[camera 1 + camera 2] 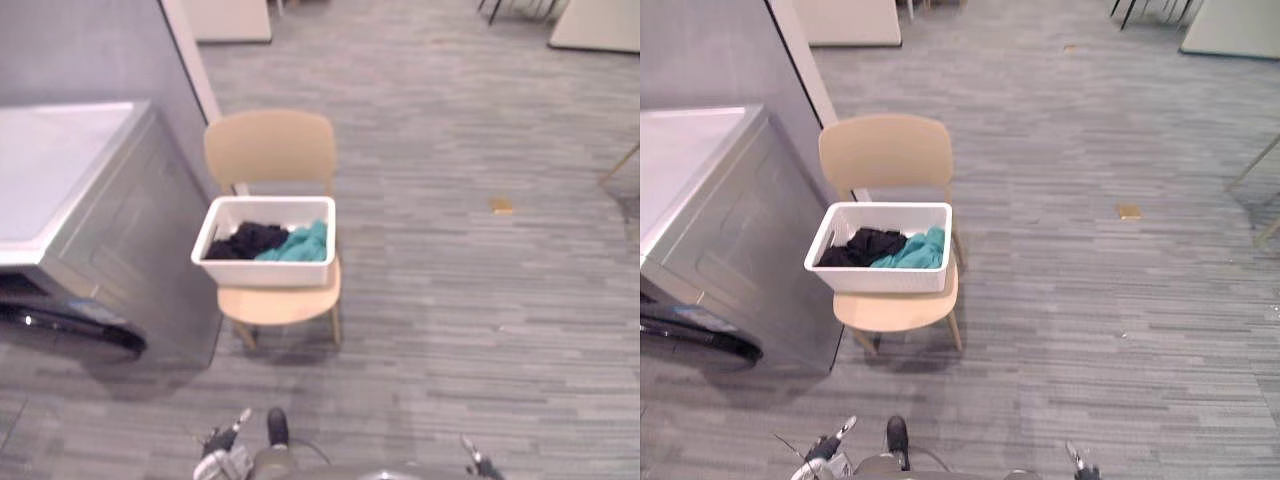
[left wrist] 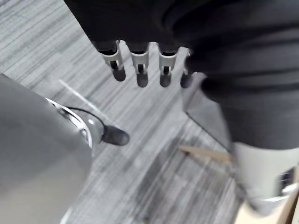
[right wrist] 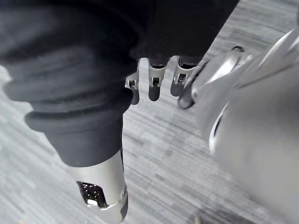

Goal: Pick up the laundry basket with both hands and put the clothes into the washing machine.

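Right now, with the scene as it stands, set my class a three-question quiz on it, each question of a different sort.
1. True or false: the white laundry basket stands on the floor.
2. What lies in the basket? A) a black garment and a teal garment; B) a red towel; C) nothing.
3. Fill in: the washing machine stands on the robot's ____ side of the tan chair.

Key
1. False: it sits on the chair's seat.
2. A.
3. Left.
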